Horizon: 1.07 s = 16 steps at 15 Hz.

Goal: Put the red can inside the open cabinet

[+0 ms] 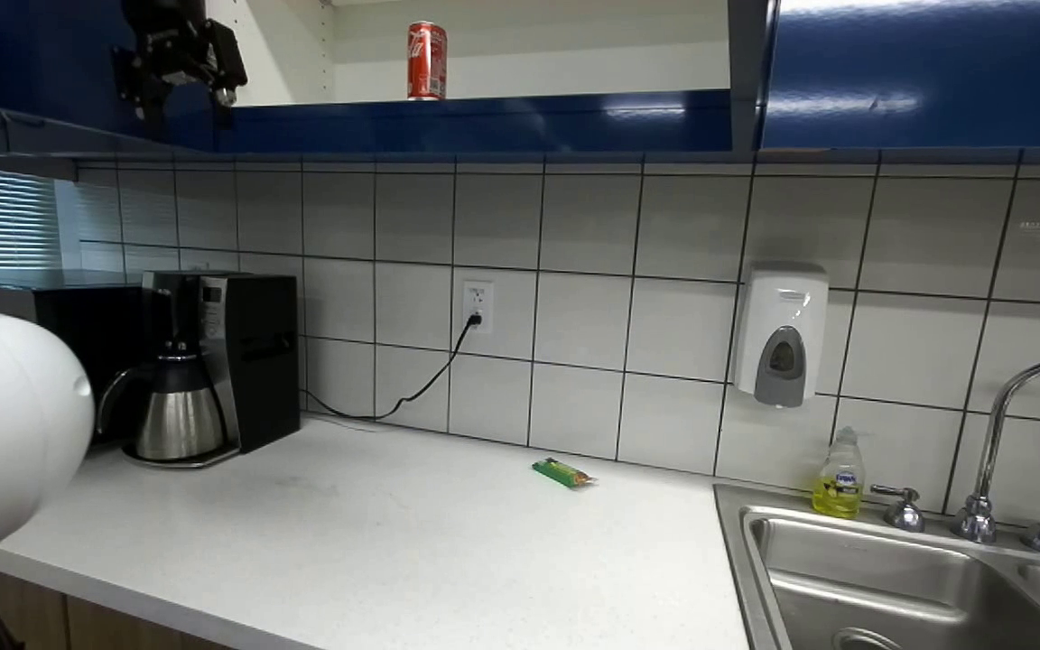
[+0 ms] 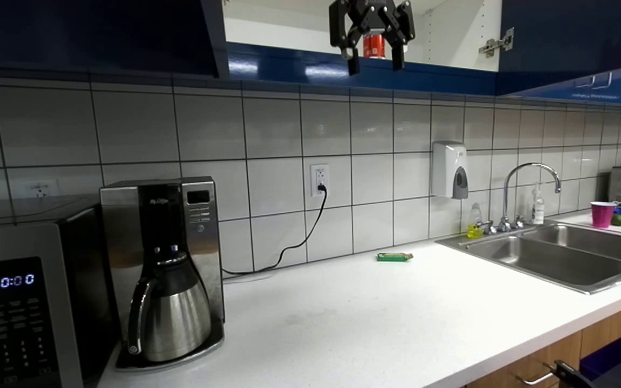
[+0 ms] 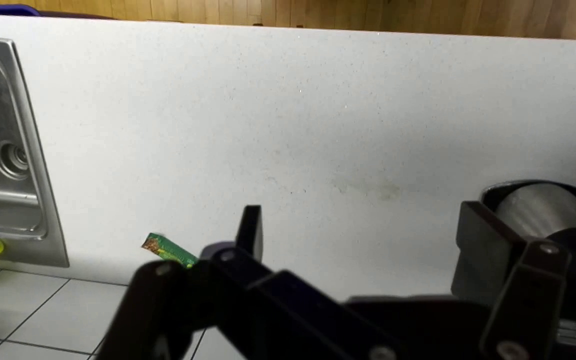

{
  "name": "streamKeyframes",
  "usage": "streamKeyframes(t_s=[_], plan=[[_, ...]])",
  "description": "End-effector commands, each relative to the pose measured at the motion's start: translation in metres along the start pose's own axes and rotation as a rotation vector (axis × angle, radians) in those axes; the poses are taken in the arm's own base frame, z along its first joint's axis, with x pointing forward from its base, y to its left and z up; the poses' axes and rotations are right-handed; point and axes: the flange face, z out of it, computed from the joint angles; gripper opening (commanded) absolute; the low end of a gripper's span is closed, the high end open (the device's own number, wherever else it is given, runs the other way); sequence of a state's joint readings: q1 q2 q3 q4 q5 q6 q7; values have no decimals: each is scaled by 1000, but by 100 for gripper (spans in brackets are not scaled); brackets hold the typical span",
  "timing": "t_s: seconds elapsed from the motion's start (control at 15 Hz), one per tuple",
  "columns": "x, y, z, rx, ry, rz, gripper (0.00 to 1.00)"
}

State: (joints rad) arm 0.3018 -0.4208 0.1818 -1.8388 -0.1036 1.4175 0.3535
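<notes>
A pale counter [image 2: 407, 312] runs below the cabinet [image 1: 565, 54]. In front of the cabinet the fingers [image 3: 488, 255] hang spread, nothing between them. Farther back, the can [image 1: 427, 60] stands upright inside the cabinet, seemingly near its front edge. The placing step looks done; the next move likely calls for backing clear of the cabinet without brushing the can.

Bright light washed the white countertop [image 2: 450, 302] towards its front edge, softening to grey near the back edge beside the steel-and-black coffee maker [image 2: 157, 226]. Above that edge, white glare streaked a glossy dark blue cabinet door [image 1: 926, 68]. In the wrist view, the black two-fingered gripper [image 3: 368, 242] looked blurred and nearly silhouetted.
</notes>
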Motion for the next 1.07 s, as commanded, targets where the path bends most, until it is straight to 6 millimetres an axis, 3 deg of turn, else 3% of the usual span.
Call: streamKeyframes(t_s=[0.0, 0.2, 0.47, 1.0], plan=[[-31, 8, 50, 16, 7, 42, 100], [-50, 18, 97, 21, 5, 66, 100], [-63, 32, 134, 14, 12, 99, 100], [-66, 44, 167, -4, -13, 133, 100]])
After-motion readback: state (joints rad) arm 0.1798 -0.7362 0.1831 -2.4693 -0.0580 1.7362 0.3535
